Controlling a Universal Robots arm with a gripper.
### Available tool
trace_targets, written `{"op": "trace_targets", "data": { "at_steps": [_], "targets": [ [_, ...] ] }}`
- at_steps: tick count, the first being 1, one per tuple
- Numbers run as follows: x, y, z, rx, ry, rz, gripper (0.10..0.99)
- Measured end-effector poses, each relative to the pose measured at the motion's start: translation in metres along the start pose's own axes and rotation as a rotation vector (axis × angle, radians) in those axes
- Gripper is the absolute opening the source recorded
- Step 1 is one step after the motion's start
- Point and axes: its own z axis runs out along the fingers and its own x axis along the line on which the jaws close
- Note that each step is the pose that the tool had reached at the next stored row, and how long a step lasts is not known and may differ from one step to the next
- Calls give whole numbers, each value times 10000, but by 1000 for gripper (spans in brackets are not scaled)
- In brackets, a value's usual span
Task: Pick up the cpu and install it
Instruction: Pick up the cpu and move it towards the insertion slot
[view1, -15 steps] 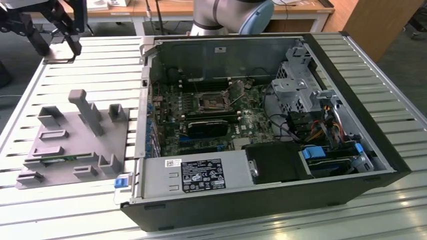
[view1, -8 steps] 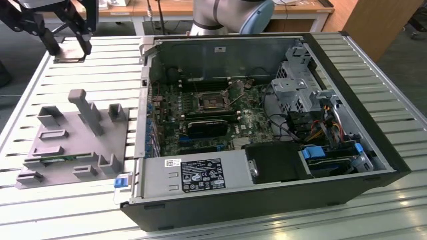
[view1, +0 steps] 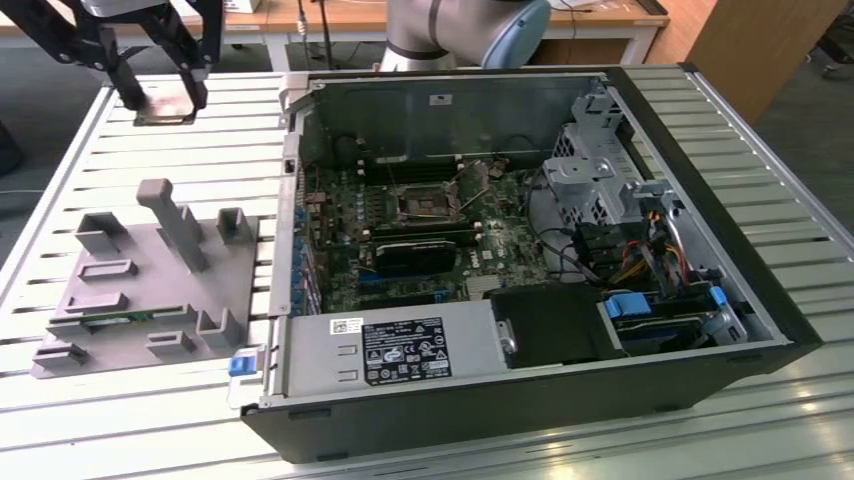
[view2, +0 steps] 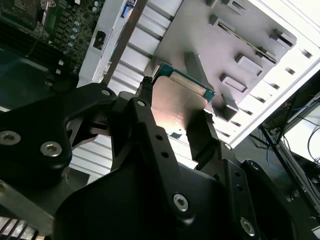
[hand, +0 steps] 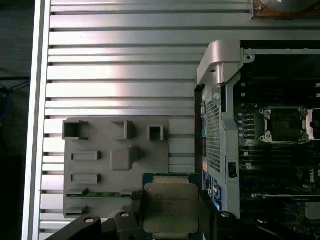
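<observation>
In the first wrist view the pincer (hand: 171, 212) clamps the cpu (hand: 170, 205) over the desk (hand: 125, 65); the socket (hand: 285, 123) lies well apart, inside the case (hand: 220, 57).

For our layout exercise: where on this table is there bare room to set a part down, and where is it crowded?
Bare slats lie between the grey holder and the gripper holding the cpu, and along the table edge in front of holder and computer case. Crowded: inside the case, with motherboard, cables and drive bays.
</observation>
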Motion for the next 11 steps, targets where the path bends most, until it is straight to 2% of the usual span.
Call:
{"op": "trace_targets", "data": {
  "at_steps": [11],
  "targets": [
    [-266, 5, -6, 0, 21, 0, 525]
  ]
}}
